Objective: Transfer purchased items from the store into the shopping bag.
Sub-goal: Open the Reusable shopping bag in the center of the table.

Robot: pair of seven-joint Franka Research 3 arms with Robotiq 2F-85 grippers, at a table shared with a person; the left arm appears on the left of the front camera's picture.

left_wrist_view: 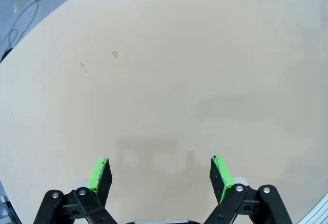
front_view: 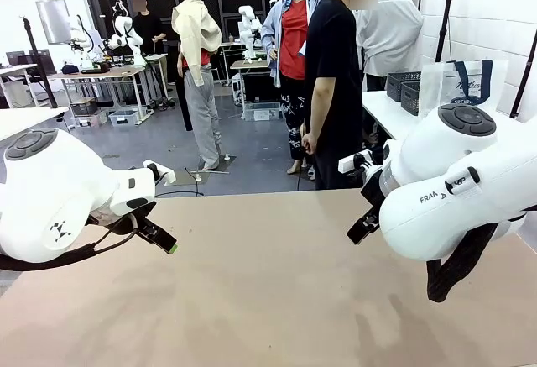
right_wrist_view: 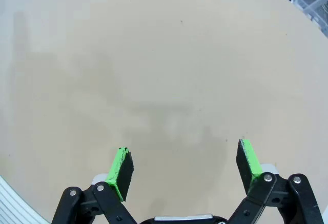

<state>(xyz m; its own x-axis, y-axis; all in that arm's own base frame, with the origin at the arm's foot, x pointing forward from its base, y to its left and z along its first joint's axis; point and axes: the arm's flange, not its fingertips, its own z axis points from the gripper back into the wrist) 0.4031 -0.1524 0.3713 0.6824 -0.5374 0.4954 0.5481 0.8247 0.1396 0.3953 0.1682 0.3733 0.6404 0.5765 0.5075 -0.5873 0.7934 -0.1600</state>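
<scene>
My left gripper (left_wrist_view: 160,175) hangs open over the bare tan table (left_wrist_view: 195,70), nothing between its green pads (left_wrist_view: 100,175). In the front view it sits low at the left (front_view: 164,241). My right gripper (right_wrist_view: 187,165) is open too, over bare tabletop (right_wrist_view: 169,55), and appears at the right in the front view (front_view: 359,228). The shopping bag (front_view: 466,84), whitish with navy handles and an oval logo, stands on a white side table (front_view: 388,113) at the back right. The store, a dark slotted basket (front_view: 403,86), stands just left of the bag. The purchased items are out of view.
A person in a black shirt (front_view: 331,73) stands just beyond the table's far edge, with other people close behind. Small pale specks (left_wrist_view: 115,54) mark the tabletop in the left wrist view. Grey floor (front_view: 243,153) lies past the far edge.
</scene>
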